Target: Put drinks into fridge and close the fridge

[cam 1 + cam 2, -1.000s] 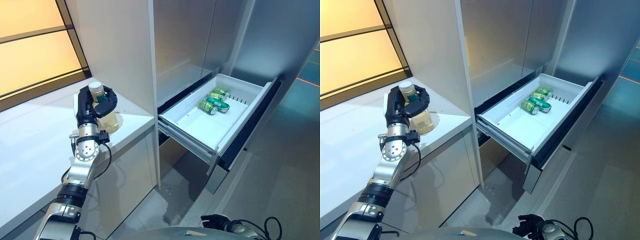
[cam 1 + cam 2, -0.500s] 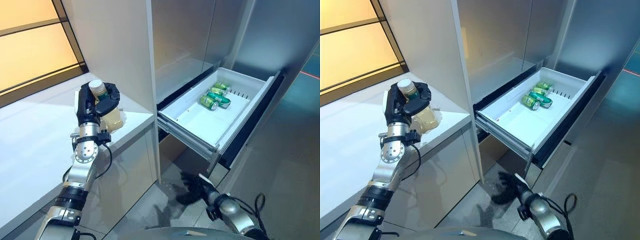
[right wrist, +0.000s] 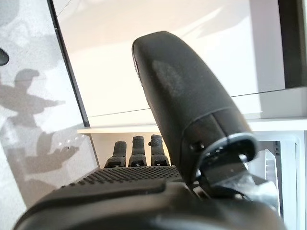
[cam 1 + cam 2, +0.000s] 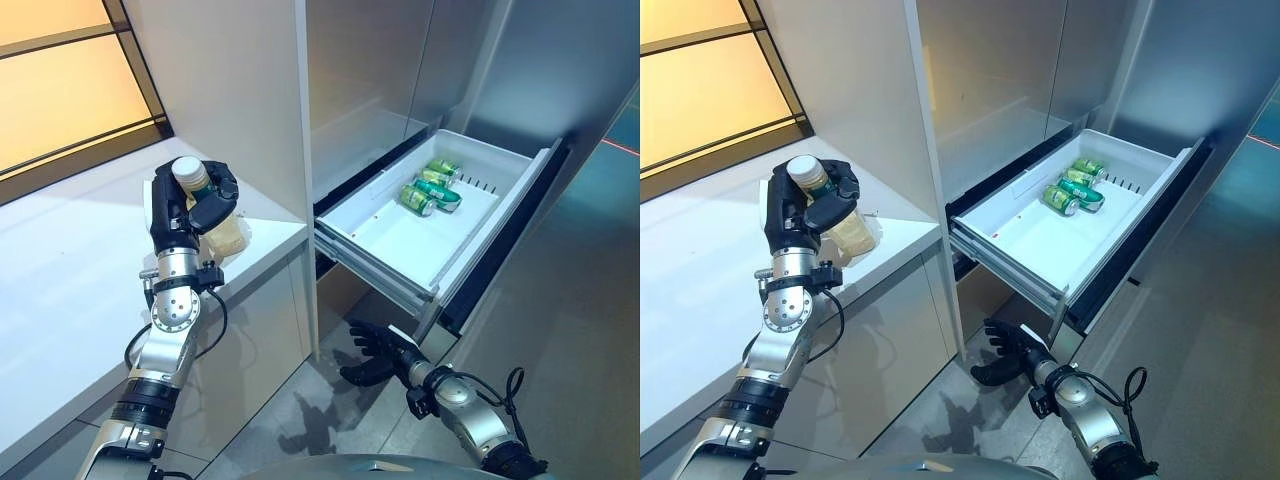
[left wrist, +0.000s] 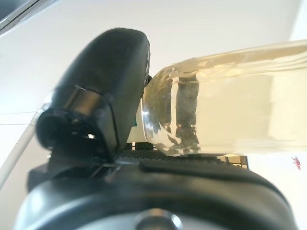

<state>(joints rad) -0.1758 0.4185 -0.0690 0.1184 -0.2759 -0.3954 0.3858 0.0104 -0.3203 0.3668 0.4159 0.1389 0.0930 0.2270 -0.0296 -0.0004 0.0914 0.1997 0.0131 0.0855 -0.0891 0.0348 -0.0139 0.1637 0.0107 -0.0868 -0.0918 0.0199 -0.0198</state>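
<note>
White desk (image 4: 60, 270) on my left, fridge drawer (image 4: 400, 245) open with cans (image 4: 428, 192) at the back. Left hand (image 4: 190, 205) fingers clenched round the bottle (image 4: 228, 232), well above the desk. Right hand (image 4: 375, 352) hangs low, fingers relaxed. I'd keep it upright, swing right, clear the panel edge.

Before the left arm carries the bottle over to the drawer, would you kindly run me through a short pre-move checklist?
1. Grip: left robot hand is curled round the bottle below its cap. Ok.
2. Bottle clear of the counter: cannot tell; its base shows close to the surface.
3. Fridge drawer pulled out: ok.
4. Free space inside: the green cans lie at the far end, the near part is bare. Ok.
5. Right robot hand out of the way: it is low, open, beneath the drawer's front corner. Ok.
6. Cap on the bottle: ok.
</note>
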